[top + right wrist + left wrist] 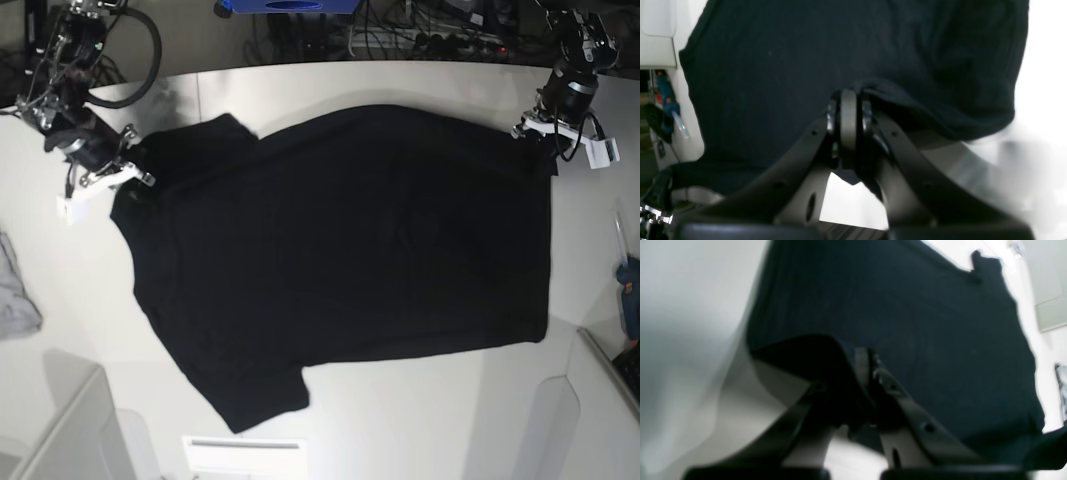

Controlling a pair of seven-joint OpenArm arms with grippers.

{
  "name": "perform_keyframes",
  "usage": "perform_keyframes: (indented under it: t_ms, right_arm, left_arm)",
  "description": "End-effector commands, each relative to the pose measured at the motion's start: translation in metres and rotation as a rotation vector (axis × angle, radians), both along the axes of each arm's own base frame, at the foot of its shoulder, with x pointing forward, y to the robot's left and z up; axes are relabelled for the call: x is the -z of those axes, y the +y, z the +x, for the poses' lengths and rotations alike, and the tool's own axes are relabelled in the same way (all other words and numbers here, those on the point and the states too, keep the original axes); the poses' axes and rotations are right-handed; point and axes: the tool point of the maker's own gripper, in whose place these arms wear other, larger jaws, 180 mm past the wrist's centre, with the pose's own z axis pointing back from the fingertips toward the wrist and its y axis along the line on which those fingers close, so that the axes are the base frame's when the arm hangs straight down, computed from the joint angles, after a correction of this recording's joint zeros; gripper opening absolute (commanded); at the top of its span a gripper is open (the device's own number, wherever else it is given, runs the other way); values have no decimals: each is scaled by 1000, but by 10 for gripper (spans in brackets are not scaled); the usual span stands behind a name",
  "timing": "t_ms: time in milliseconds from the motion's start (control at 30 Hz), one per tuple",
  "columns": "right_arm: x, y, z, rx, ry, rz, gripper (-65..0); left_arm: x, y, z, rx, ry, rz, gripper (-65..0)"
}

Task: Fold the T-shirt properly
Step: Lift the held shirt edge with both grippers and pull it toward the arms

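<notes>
Left gripper point(867, 355): pinching the T-shirt point(340, 250) edge — far right of the desk point(400, 420).
Right gripper point(848, 100): clamped on the shirt's edge — far left.
T-shirt: partly lifted off the desk, plain side up.

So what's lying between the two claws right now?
Only the T-shirt, partly lifted off the table, plain side up. The left claw and right claw each pinch an edge, seen in the base view.

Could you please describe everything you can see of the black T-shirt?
The T-shirt is plain black, soft knit cotton by its look, partly lifted off the white table, with no print showing. Both short sleeves lie toward the right gripper's side. That gripper pinches its edge; the left gripper pinches the opposite corner.
</notes>
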Motion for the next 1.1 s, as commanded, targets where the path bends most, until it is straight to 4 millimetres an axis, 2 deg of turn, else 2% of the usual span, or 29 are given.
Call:
perform_keyframes:
  t_ms: [0, 200, 367, 467, 567, 700, 833, 1067]
  right_arm:
    - [-9, -3, 10, -1, -37, -2, -650]
    - [-3, -6, 24, 15, -27, 24, -650]
    - [3, -9, 35, 32, -14, 48, -650]
    - [4, 6, 42, -15, -16, 54, -650]
    - [11, 12, 48, -10, 16, 79, -650]
    - [13, 13, 60, 5, 21, 100, -650]
    - [13, 10, 71, 15, 23, 108, -650]
    - [22, 27, 83, -21, 35, 114, -650]
  left_arm:
    - [-7, 5, 3, -12, -25, 5, -650]
    - [-10, 13, 14, -75, -32, -11, -650]
    - [-2, 25, 21, -114, -4, 41, -650]
    - [-2, 26, 25, -117, -10, 46, -650]
    - [-3, 27, 26, -119, -12, 47, -650]
    - [3, 31, 26, -131, 0, 36, -650]
    - [19, 37, 27, -155, 29, 7, -650]
    - [20, 44, 41, -152, 31, 49, -650]
